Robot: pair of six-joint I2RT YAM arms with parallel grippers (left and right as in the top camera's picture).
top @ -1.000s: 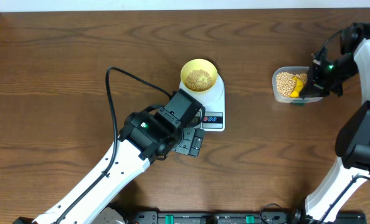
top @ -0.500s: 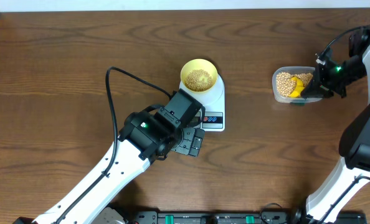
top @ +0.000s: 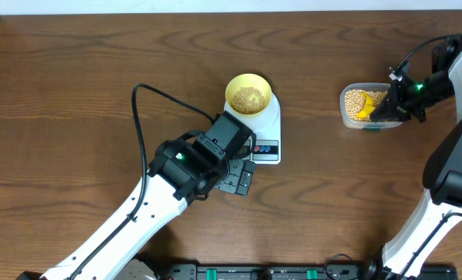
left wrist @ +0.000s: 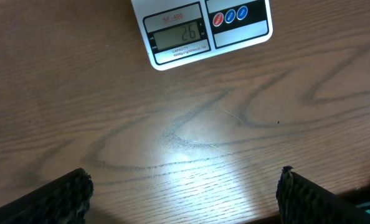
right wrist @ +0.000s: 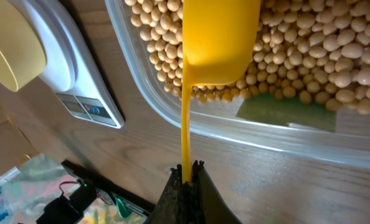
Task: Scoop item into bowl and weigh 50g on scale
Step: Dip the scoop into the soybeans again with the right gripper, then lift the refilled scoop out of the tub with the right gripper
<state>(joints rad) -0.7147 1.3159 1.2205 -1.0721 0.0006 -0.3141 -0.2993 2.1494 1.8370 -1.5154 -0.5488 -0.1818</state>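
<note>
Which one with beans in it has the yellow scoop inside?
The clear tub on the right: the scoop is inside it, over its beans. The yellow bowl on the scale has beans but no scoop.

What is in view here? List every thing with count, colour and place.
table: one, brown wood, under everything.
scale: one, white, mid-table.
bowl: one, pale yellow, on the scale.
tub: one, clear plastic, right side of the table.
soybeans: many, tan, some in the bowl, most in the tub.
scoop: one, yellow, over the tub's soybeans.
left pincer: one, black, open, above bare table near the scale's display.
right pincer: one, black, shut on the scoop's handle.
</note>
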